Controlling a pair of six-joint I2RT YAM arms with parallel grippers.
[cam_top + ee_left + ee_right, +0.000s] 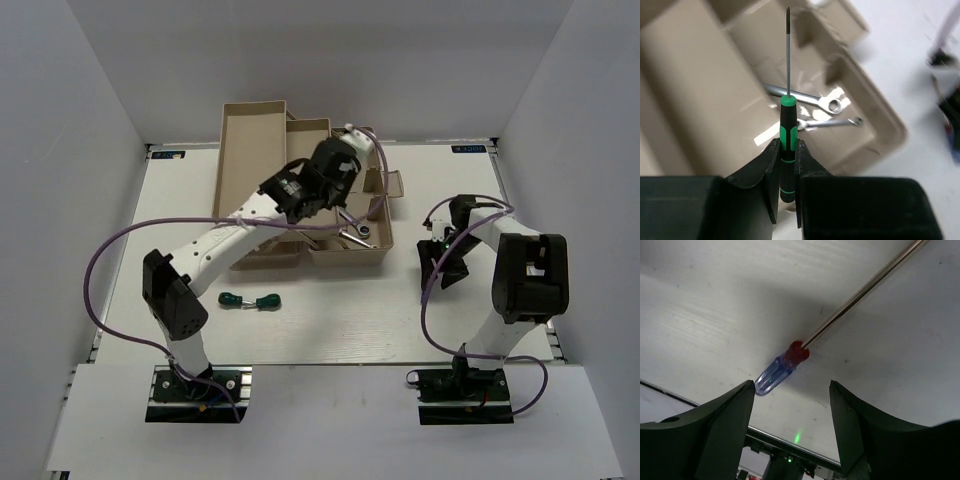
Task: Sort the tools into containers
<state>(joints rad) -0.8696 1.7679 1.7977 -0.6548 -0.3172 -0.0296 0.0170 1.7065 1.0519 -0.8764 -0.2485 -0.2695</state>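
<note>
Top view: toolbox (252, 140) upper centre, left arm (235, 235) over it; two green screwdrivers (232, 298) on table (330, 320), lower left.
Left wrist: left gripper (787, 152) clenched on slim screwdriver (788, 120), centre, over tray (882, 127) holding wrenches (807, 96); advise lowering, laying shaft lengthwise, then releasing.
Right wrist: right gripper (790, 387) spread; red/blue screwdriver (780, 370) centre frame, untouched; centre on handle.

Left arm (235, 238) lies slantwise over the toolbox (300, 258), barring its middle trays from above; the tall left tray (250, 150) stays open to approach. Below the left gripper (786, 150), clamped on a slim screwdriver (788, 125), two wrenches (810, 97) take up the right tray's floor. The near table's left side is free except for two green screwdrivers (232, 298). Between the spread fingers of the right gripper (790, 390) lies a red-and-blue screwdriver (782, 367).
</note>
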